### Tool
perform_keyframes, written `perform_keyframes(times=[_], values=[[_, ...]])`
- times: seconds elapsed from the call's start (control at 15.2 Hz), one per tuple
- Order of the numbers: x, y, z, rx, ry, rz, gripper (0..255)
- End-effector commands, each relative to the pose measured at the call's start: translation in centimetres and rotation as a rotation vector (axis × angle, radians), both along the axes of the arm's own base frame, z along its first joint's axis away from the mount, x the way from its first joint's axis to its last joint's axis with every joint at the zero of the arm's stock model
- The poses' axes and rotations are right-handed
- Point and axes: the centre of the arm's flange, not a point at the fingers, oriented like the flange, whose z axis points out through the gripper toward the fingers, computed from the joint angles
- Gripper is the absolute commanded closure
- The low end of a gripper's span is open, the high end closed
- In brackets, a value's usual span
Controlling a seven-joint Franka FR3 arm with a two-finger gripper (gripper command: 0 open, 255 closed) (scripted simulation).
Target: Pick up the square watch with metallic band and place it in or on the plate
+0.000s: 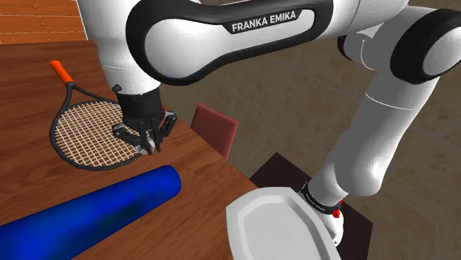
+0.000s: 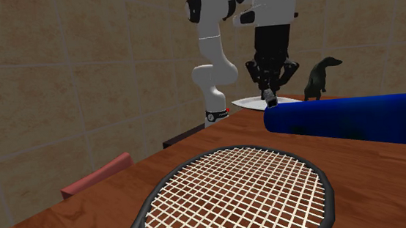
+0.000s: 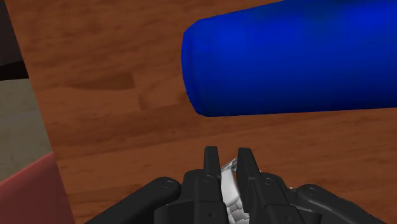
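Presently, gripper (image 3: 228, 156) clamped on silver watch (image 3: 230, 186), above wooden table (image 1: 29, 89), near blue cylinder's (image 1: 96, 208) end; racket (image 1: 87, 133) on table; white plate (image 1: 273, 221) by arm base, apart from watch; red chair (image 1: 216, 127) beside table; dinosaur figure (image 2: 318, 78); tan tiled wall (image 2: 44, 69).

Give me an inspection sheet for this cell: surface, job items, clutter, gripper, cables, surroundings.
Surface: wooden table, no spills or damage seen.
Job's things: watch, silvery, clasped between the fingers, mostly hidden by them; plate, white, near the arm's base, with nothing on the part that shows.
Clutter: racket with an orange handle lying flat; blue cylinder lying on its side; dark dinosaur figure standing behind the cylinder.
Gripper: gripper shut on the watch, near the cylinder's end.
Cables: nothing seen.
Surroundings: red chair at the table's edge; tiled wall.
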Motion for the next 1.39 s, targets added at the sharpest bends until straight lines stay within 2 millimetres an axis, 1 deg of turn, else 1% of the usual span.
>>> perform_keyframes(times=[0.0, 1.32], values=[[-2.6, -0.9, 0.2, -0.001, 0.000, -0.001, 255], [-27.7, -9.3, 0.8, -0.001, 0.000, -0.002, 255]])
